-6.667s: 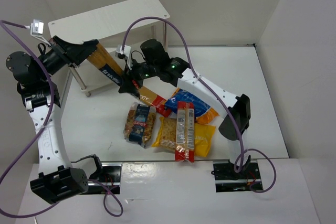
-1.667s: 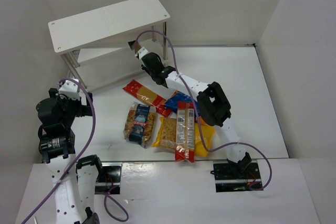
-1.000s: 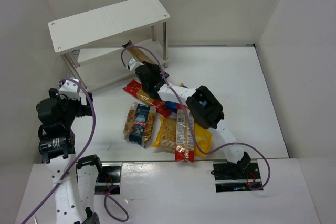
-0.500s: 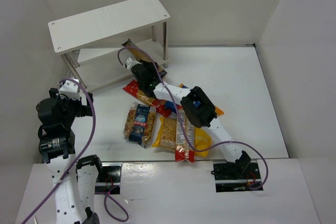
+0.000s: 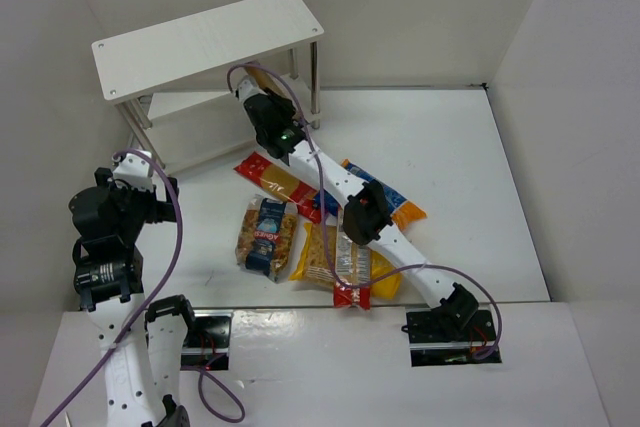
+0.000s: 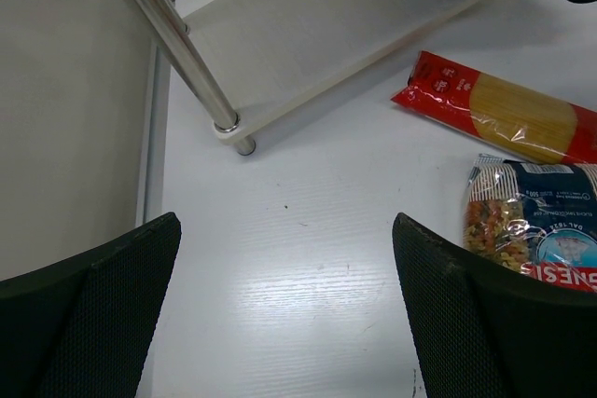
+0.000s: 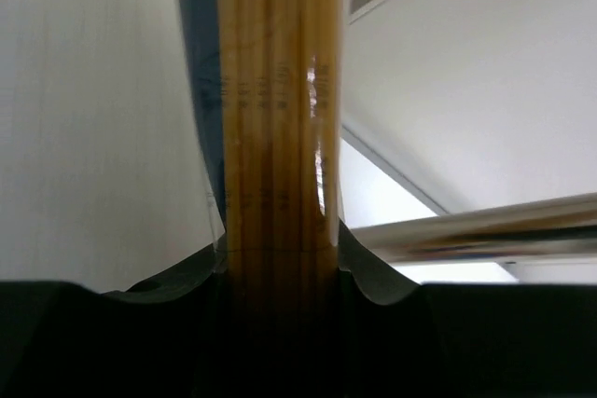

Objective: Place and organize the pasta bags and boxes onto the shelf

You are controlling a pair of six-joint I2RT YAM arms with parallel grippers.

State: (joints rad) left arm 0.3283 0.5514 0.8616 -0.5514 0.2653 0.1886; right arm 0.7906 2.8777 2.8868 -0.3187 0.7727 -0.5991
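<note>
My right gripper (image 5: 258, 99) is shut on a long tan-and-dark-blue spaghetti pack (image 7: 275, 90), held at the front of the white shelf (image 5: 200, 37), just under its top board; the pack's far end is hidden there. On the table lie a red spaghetti pack (image 5: 270, 179), a clear blue-labelled bag (image 5: 266, 237), a yellow bag (image 5: 320, 255), a second red pack (image 5: 350, 287) across it and a blue-orange bag (image 5: 392, 202). My left gripper (image 6: 284, 314) hangs open over bare table by the shelf's front left leg (image 6: 177, 44).
The shelf's lower board (image 6: 326, 34) is bare where it shows. Silver shelf legs (image 7: 466, 230) pass close to the right of the held pack. White walls (image 5: 560, 47) close in the table at the back and sides. The right arm's links (image 5: 365, 212) stretch over the packs.
My right arm has carried the tan spaghetti pack right and farther back, from in front of the shelf's middle to under its top board. The left gripper has opened and moved lower; the packs on the table have stayed put.
</note>
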